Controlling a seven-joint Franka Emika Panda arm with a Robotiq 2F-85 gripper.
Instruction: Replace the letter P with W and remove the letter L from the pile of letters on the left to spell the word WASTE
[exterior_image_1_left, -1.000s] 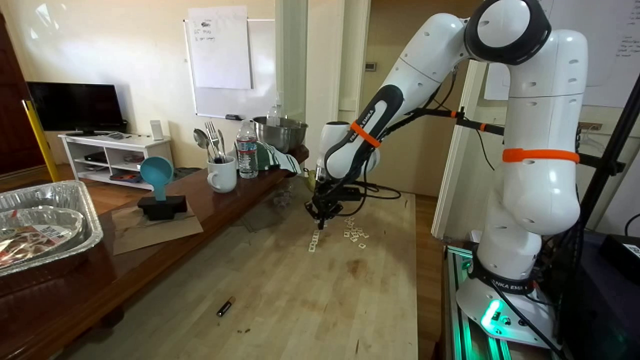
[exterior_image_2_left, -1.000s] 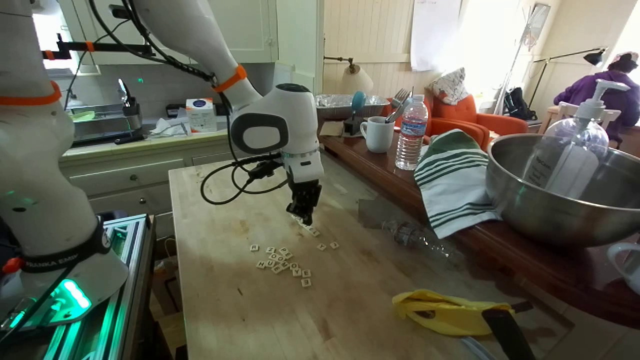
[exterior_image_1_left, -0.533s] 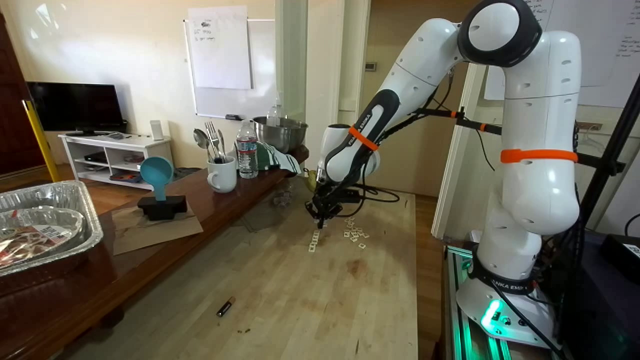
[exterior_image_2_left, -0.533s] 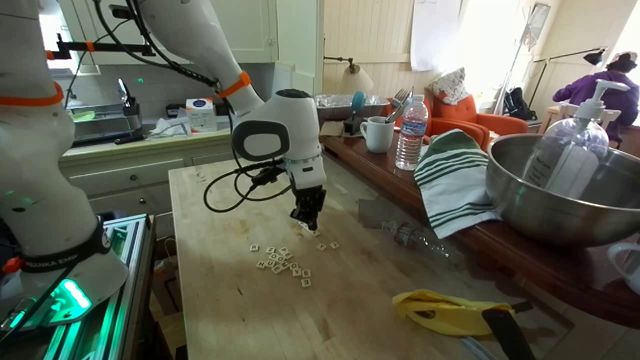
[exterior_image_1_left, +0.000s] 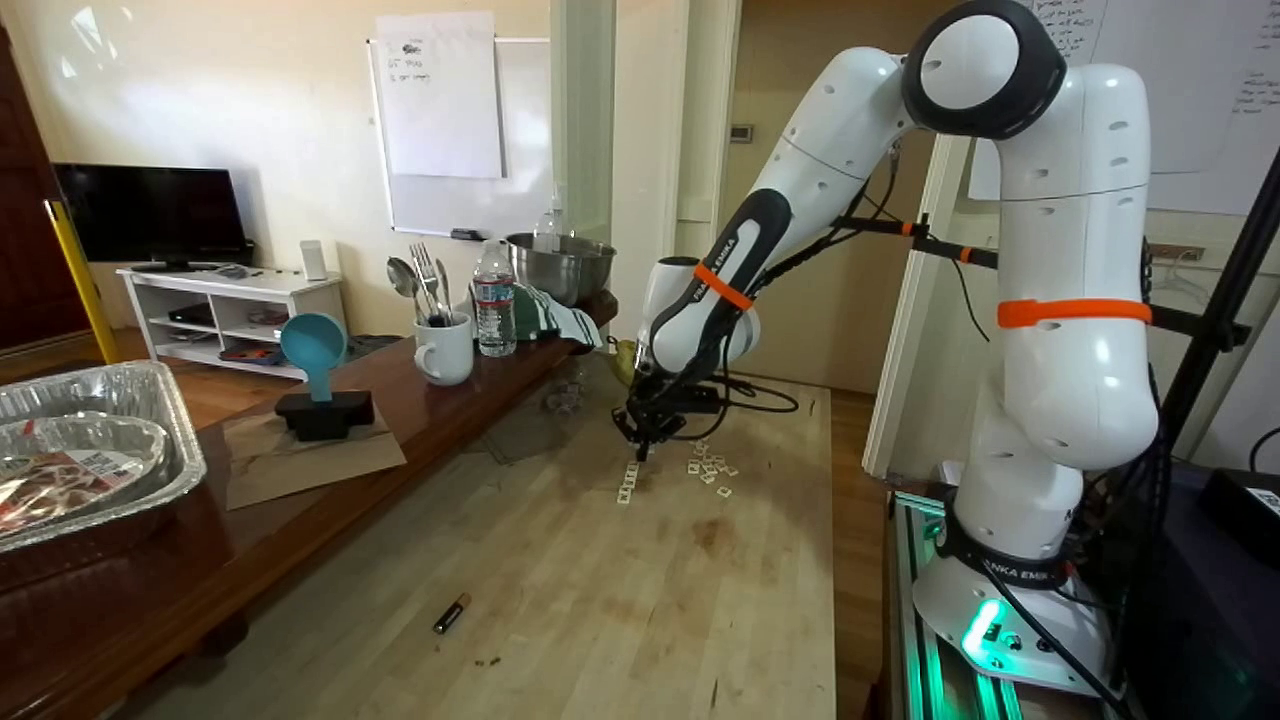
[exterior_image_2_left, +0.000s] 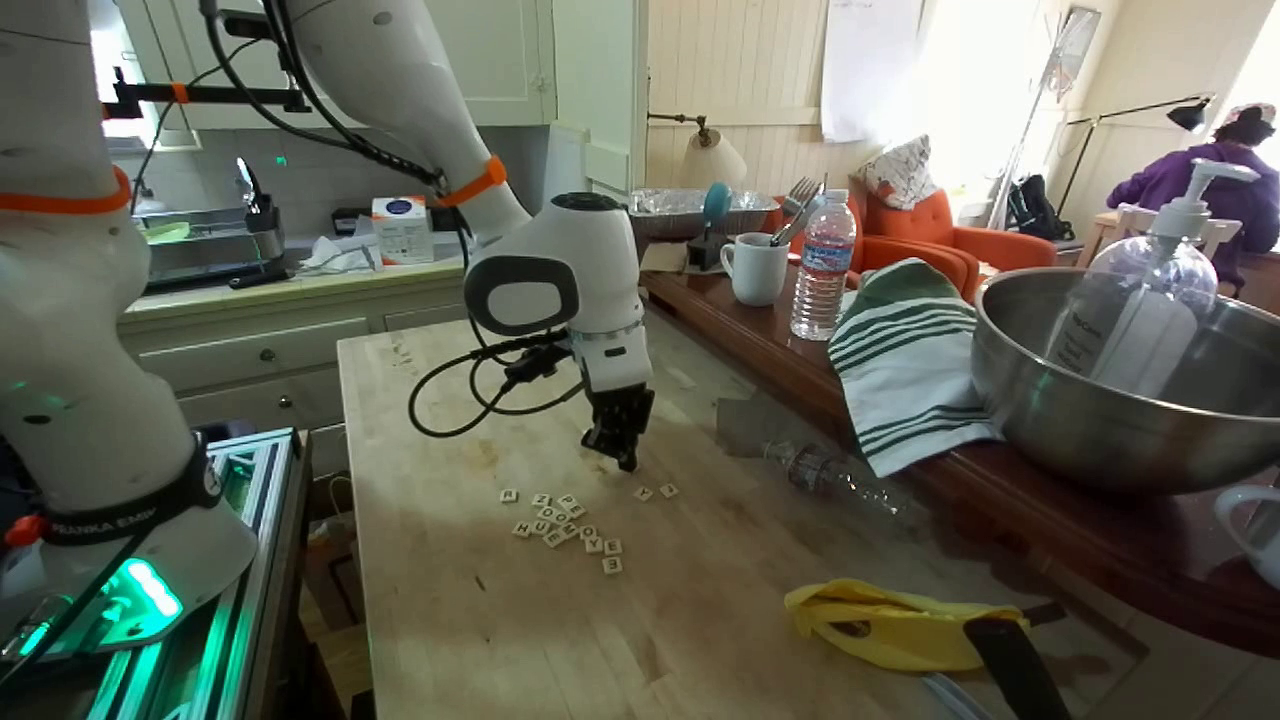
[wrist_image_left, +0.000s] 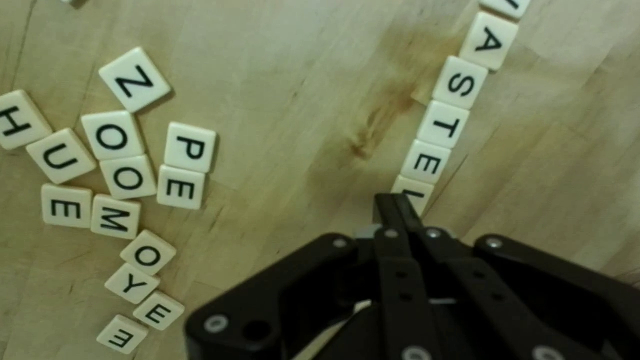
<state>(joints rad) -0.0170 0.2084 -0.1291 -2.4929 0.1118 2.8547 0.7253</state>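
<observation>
Across wrist view, letter row (wrist_image_left: 445, 119) slants down-left (tops rightward).

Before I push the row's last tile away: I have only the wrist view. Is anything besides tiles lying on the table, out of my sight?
Observer: Yes. In an exterior view, a clear plastic bottle lies on its side beside the raised brown counter.
Operator: Anything small I could overlook?
Observer: In an exterior view, a battery lies on the table, well apart from the letter row.
</observation>
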